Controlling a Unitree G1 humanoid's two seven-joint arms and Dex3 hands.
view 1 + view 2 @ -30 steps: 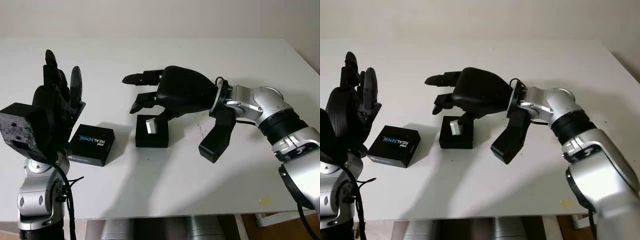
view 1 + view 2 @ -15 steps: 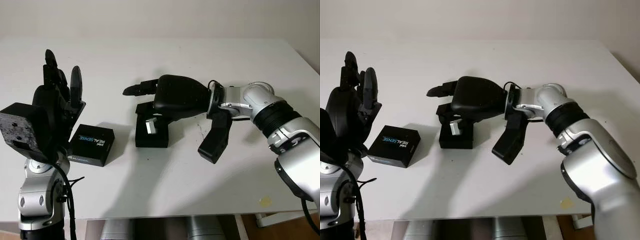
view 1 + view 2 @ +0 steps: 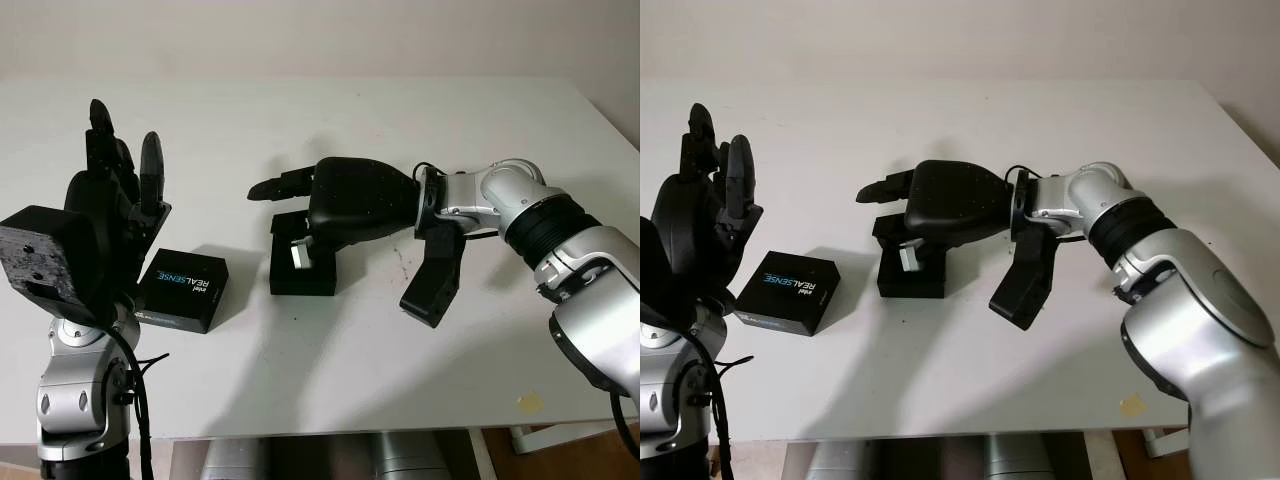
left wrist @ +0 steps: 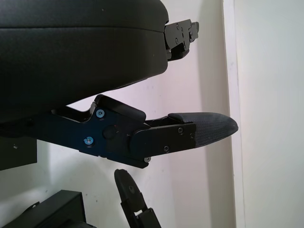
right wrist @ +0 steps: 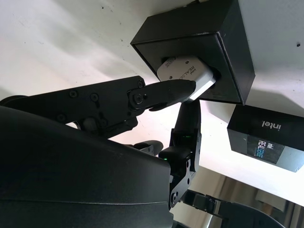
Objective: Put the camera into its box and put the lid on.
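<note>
fingers (image 5: 164, 90) of the right hand (image 3: 345, 200) pinch the camera (image 5: 186, 76), half seated in its box (image 3: 303, 265).
the lid (image 3: 184, 289) waits beside; left hand (image 3: 115, 215) open, raised.

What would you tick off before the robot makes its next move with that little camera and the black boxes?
1. Camera over the open box: ok; one end is inside the opening, the other sticks out.
2. Camera fully seated: not ok.
3. Right hand at the box: ok; a finger lies against the camera, but whether it grips it, cannot tell.
4. Lid within reach: ok; it lies on the table beside the box, printed side up.
5. Left hand ready for the lid: ok; open, raised above the lid, holding nothing.
6. Box steady on the table: ok.
</note>
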